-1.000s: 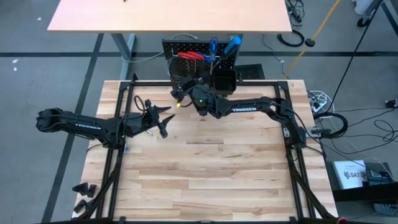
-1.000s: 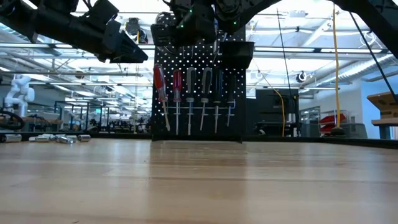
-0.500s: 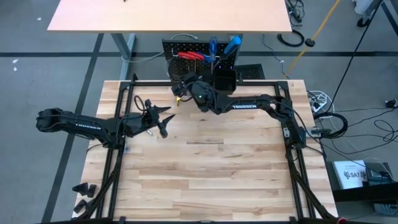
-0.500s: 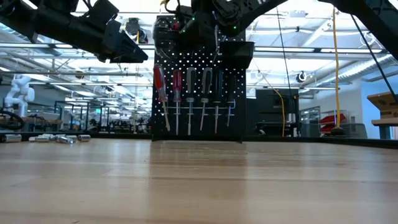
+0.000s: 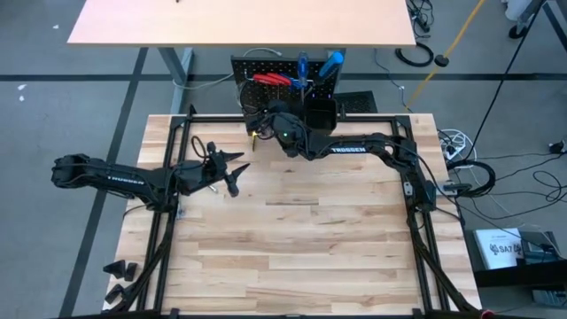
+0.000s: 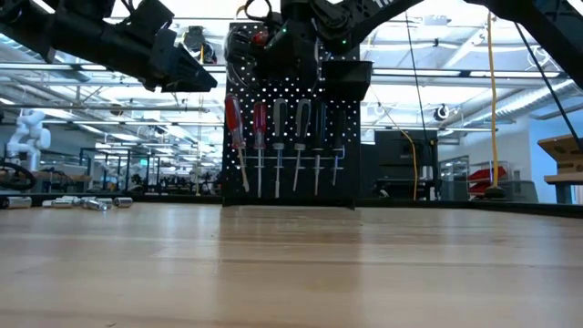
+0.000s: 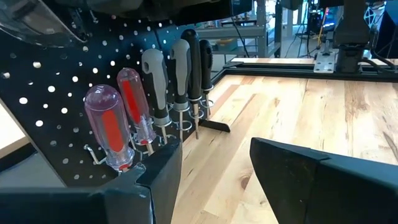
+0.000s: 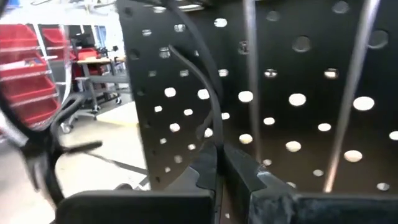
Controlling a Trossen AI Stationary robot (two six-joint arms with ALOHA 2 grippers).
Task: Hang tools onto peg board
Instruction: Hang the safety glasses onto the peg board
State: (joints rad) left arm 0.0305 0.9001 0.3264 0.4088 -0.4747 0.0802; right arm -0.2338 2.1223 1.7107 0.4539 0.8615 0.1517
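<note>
Right wrist view: right gripper [image 8: 221, 163], against the peg board [image 8: 298, 93], pinches the glasses [image 8: 43, 134] by 1 temple. Next: hook them, release. Left gripper [image 5: 232, 174] waits open, empty.

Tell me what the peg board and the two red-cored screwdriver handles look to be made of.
The peg board looks like sheet metal with a matte black coat: thin, flat, evenly punched with round holes. The two screwdriver handles look like clear moulded plastic over a red core: see-through, glossy, with bright highlights. Neither can be confirmed by look alone.
</note>
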